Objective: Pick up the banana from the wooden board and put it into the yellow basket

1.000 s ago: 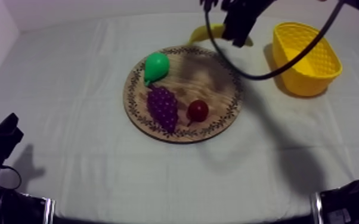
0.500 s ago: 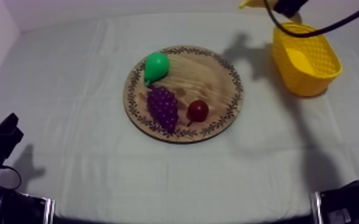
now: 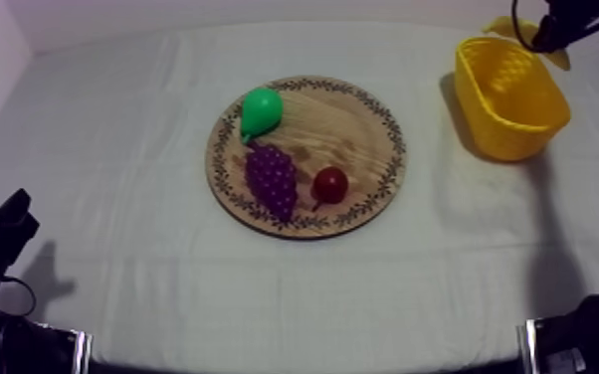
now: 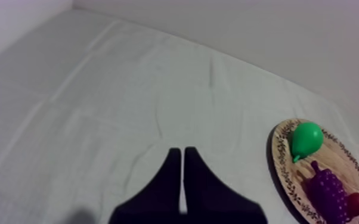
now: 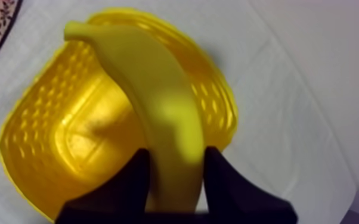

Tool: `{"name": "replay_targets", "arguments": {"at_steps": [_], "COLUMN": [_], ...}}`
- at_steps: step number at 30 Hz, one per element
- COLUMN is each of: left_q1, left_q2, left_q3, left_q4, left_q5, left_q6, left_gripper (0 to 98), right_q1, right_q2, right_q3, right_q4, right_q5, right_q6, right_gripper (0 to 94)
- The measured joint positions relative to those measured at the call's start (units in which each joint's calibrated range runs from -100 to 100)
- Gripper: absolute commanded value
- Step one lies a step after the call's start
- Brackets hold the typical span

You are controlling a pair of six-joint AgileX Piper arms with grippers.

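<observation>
Surface (image 3: pixel 114 149): grey-white cloth, nothing on it but board and basket. Board (image 3: pixel 391 127), round, wood, patterned rim, sits mid-surface; no banana on it, so pick-up part = done. Basket (image 3: pixel 507 99), yellow, stands well apart from board at the R side, upright, and the inside looks empty in the R wrist view. Banana (image 5: pixel 158 101) is off the board and up in the air, clamped near one end between the fingers of R hand (image 5: pixel 176 179), which grips it from both sides. Its long body runs out over the basket's hollow, tip reaching about to the rim opposite. From top view it hangs at the basket's far end, w/ R arm coming in at upper right. Est. progress: lift + carry done, approx. over target. Left: lower or let go so banana drops inside, then pull arm clear. Can't tell exact height above the rim. L hand (image 4: pixel 183 179) idle low at the L side, fingers pressed together as a narrow wedge, holding nothing, near edge of surface. Grapes (image 3: pixel 272 179), purple, on board nr its L half. Pear (image 3: pixel 261 109), green, just beyond grapes at the board's rim. Small red fruit (image 3: pixel 330 183) just beside grapes, on board.
</observation>
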State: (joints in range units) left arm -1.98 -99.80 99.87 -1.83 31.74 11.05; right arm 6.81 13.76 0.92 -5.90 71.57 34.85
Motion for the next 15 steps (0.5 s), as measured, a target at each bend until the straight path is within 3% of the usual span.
{"name": "replay_targets", "arguments": {"at_steps": [15], "left_q1": [0.0], "left_q2": [0.0], "left_q3": [0.0], "left_q4": [0.0], "left_q5": [-0.08], "left_q6": [0.0], "left_gripper": [0.1], "right_q1": [1.38], "right_q2": [1.65], "right_q3": [8.47], "right_q4": [0.47], "right_q5": [-6.52], "right_q6": [-0.21], "right_gripper": [31.5]}}
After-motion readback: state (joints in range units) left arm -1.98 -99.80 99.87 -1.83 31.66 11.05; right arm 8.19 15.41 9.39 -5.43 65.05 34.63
